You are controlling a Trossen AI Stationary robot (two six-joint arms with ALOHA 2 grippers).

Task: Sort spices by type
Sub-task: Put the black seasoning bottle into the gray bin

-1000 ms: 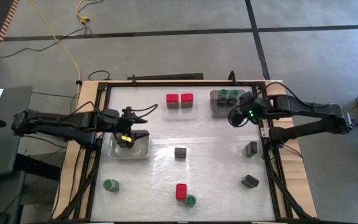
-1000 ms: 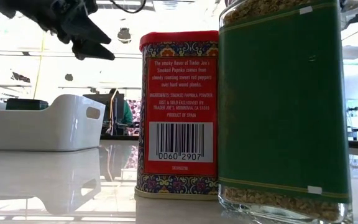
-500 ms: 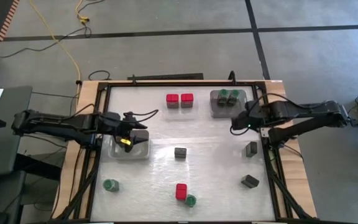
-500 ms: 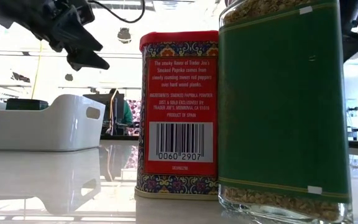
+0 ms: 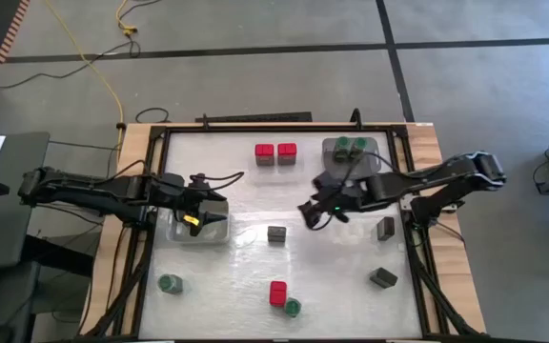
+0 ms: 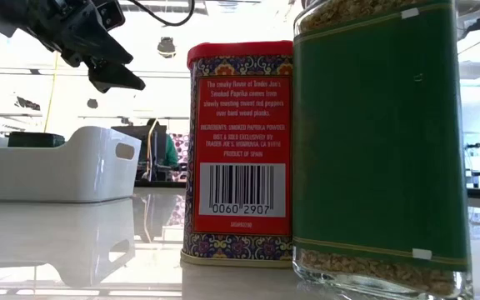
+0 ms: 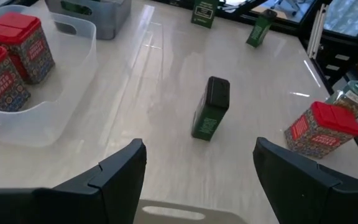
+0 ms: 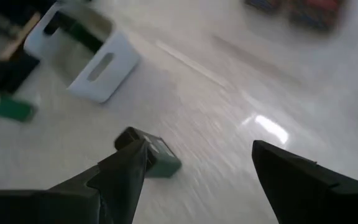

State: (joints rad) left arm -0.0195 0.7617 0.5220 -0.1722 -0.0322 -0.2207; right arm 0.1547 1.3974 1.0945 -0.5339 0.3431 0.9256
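Observation:
A dark grey tin (image 5: 276, 232) stands upright in the middle of the table, also in the left wrist view (image 7: 211, 115) and the right wrist view (image 8: 155, 157). My right gripper (image 5: 307, 211) hovers open just to its far right, fingers slanting down, the tin beside one finger. My left gripper (image 5: 213, 215) stands open above the white tray (image 5: 198, 232), its fingers (image 6: 122, 72) clear of the rim. Two red blocks (image 5: 275, 152) sit in a clear tray at the far side. Green-lidded jars (image 5: 350, 147) sit in a grey tray.
Two more dark tins (image 5: 385, 228) (image 5: 383, 277) stand at the right. A green-lidded jar (image 5: 170, 284) stands near left. A red block (image 5: 277, 292) and a jar (image 5: 294, 307) stand at the near edge. Bare tabletop lies between the trays and the middle tin.
My right gripper has swept from beside the grey tray at the far right toward the table's left and near side, ending close to the middle dark tin, still open. Nothing on the table has shifted.

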